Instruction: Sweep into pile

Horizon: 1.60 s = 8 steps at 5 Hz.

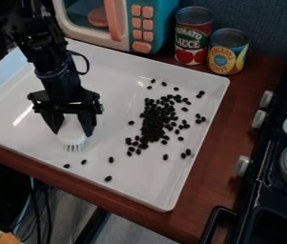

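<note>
brush gripped bristles-down, stray beans left around the heap

a white brush (pixel 72 136) is pinched between the two fingers of the gripper (pixel 73 133), over the left part of the white tray (pixel 139 183). it is held with its bristles down and turned to the near side, presumably so that they can be drawn over the tray floor; whether they touch it cannot be told. the spot seems well chosen, since the heap of black beans (pixel 155 121) lies well to the right and a few loose beans (pixel 111 159) are scattered nearer, along the near side. these could be pushed right and a little far to be joined to the heap, though some might be rolled past it.

the beans are contained by the tray's raised rim, by which strays would probably be stopped. more are spread around the heap, most of them to its right and near sides. beyond the far right corner, two labelled tins (pixel 192 35) are stood upright on the counter (pixel 212 157), side by side.
</note>
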Each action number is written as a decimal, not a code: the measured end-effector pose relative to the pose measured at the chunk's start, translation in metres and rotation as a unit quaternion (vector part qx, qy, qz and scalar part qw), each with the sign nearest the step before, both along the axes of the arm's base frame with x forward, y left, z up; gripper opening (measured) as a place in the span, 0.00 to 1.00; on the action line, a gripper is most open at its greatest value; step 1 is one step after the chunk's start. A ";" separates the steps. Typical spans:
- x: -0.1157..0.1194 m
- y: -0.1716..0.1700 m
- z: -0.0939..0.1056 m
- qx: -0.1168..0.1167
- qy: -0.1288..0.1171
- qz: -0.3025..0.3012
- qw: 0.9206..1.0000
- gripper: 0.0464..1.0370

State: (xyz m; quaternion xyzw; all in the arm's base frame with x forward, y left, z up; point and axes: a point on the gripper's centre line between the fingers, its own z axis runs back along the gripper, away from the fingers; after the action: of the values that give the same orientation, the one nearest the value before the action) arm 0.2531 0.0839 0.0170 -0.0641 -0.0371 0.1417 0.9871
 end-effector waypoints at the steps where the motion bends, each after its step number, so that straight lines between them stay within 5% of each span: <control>1: 0.005 -0.019 0.002 -0.025 -0.001 0.001 1.000 0.71; 3: 0.015 -0.049 0.013 -0.063 0.003 -0.028 0.998 0.71; 5: 0.033 -0.065 0.024 -0.070 -0.006 -0.049 0.996 0.71; 6: 0.040 -0.059 0.031 -0.049 -0.013 -0.078 0.996 0.71; 7: 0.051 -0.041 0.042 -0.003 -0.027 -0.126 0.992 0.71; 8: 0.070 -0.006 0.048 0.065 -0.035 -0.200 0.977 0.71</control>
State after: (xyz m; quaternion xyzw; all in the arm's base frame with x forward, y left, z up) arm 0.3233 0.0779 0.0649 -0.0106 -0.0676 -0.0638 0.9956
